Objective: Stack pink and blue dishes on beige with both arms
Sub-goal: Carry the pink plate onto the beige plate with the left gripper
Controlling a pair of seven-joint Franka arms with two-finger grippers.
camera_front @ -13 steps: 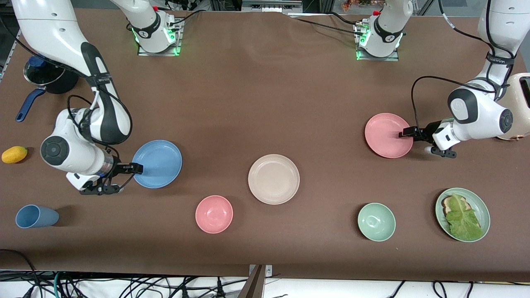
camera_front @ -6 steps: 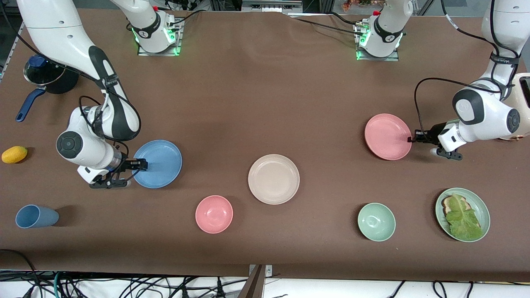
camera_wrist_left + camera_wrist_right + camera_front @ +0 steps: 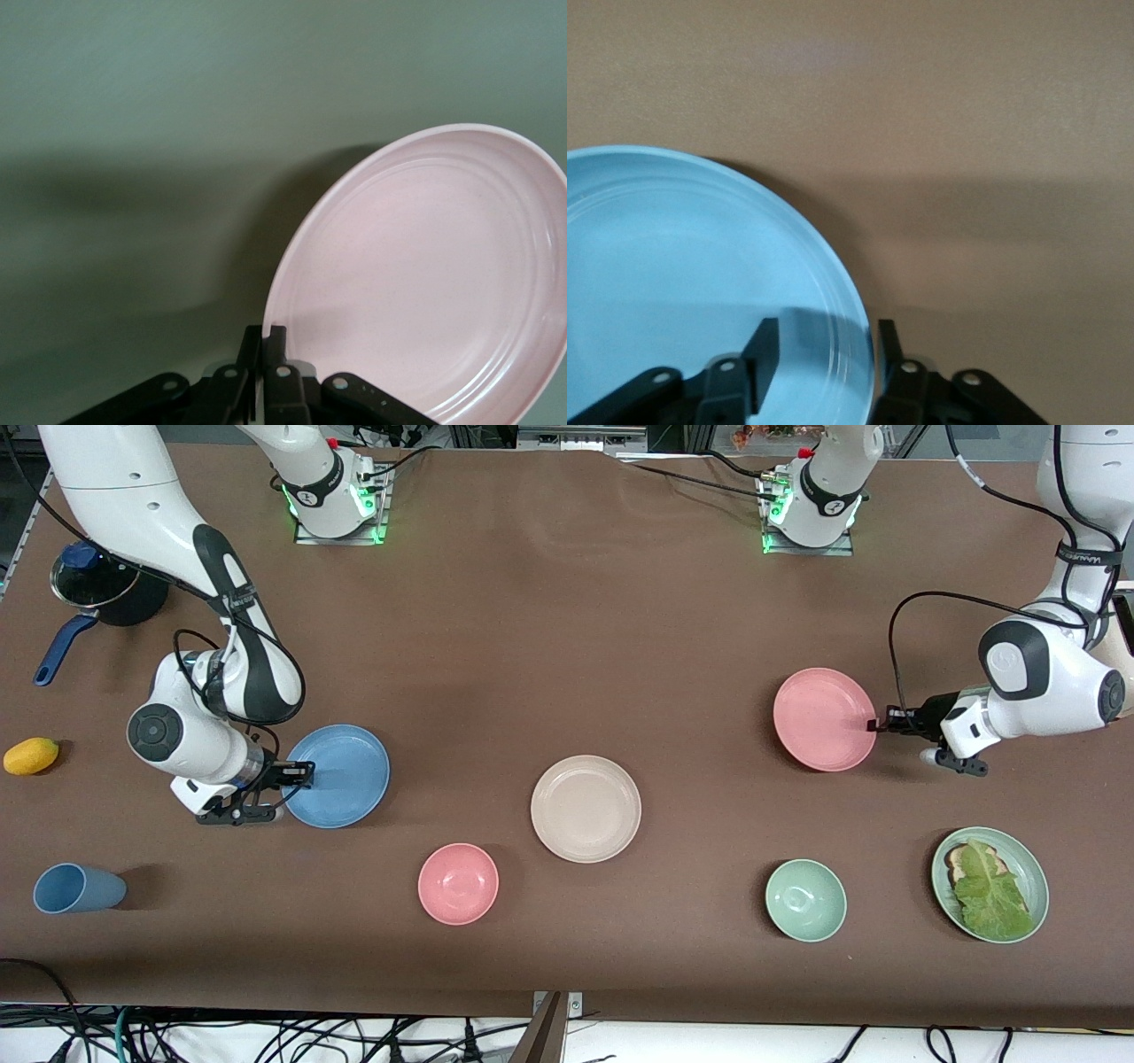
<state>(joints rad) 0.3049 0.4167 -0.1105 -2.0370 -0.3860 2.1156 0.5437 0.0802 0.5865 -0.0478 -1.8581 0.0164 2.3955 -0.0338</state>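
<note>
Whole table [image 3: 567, 646] being viewed from high front camera; pink plate [image 3: 425, 274], blue plate [image 3: 700, 274] being viewed close by wrist cameras

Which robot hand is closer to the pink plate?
Left. The left gripper pinches the pink plate rim; the right gripper straddles the blue plate rim.

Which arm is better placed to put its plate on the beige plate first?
Left: the left pincer is shut on the pink plate, which looks tilted. The right pincer straddles the blue plate rim, open.

Left tool [image 3: 875, 724] low, fingers pinched together; right tool [image 3: 297, 772] low, fingers spread apart.
</note>
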